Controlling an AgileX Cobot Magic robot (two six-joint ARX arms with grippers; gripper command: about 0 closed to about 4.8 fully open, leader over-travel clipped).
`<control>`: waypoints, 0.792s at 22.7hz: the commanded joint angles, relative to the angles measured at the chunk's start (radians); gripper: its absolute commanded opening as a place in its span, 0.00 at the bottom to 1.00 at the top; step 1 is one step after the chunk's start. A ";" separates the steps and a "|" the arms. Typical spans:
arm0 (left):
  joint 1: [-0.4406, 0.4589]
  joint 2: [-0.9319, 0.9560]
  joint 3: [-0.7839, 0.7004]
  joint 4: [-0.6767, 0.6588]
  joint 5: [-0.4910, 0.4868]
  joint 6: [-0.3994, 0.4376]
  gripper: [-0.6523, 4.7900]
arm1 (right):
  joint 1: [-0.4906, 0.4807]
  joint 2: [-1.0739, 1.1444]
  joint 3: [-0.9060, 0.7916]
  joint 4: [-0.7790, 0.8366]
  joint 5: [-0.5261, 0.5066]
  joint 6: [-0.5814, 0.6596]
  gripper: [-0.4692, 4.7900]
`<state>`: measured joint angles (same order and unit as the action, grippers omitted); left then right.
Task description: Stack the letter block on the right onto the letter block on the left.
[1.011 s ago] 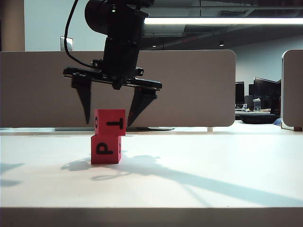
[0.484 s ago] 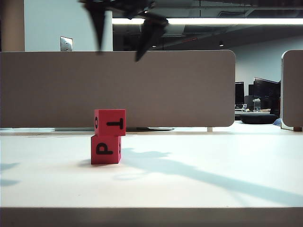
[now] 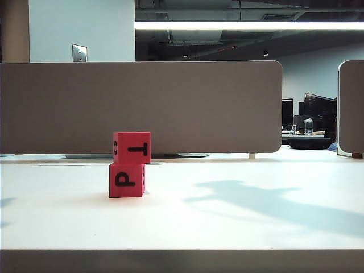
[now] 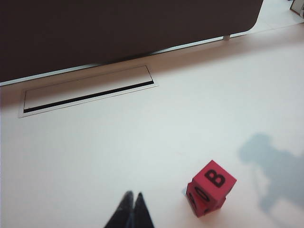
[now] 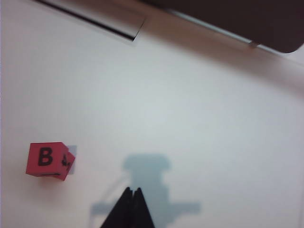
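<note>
Two red letter blocks stand stacked on the white table. The upper block (image 3: 132, 147) shows a sideways T and sits slightly offset on the lower block (image 3: 127, 180), which shows a sideways P. From above, the top block (image 4: 214, 178) (image 5: 44, 159) carries a B. My left gripper (image 4: 132, 195) is shut and empty, hanging above the table well apart from the stack. My right gripper (image 5: 132, 191) is shut and empty too, high over the table and away from the stack. Neither gripper shows in the exterior view.
A grey partition (image 3: 170, 105) runs along the table's far edge. A recessed cable slot (image 4: 88, 90) lies in the tabletop near it. An arm's shadow (image 3: 267, 199) falls on the table to the right of the stack.
The right gripper, open around the top block a second ago, rose out of the exterior view and shut. The stack stayed put. The arm's shadow slid right.
</note>
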<state>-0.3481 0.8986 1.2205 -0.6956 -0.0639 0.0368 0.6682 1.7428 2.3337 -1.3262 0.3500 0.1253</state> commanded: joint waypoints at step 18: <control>-0.030 -0.097 -0.102 -0.110 0.069 -0.024 0.11 | 0.025 -1.350 -1.410 0.682 0.130 -0.021 0.07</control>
<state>-0.3737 0.8169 1.1442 -0.8158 -0.0002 0.0105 0.6937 0.4641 1.0103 -0.7799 0.4709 0.1009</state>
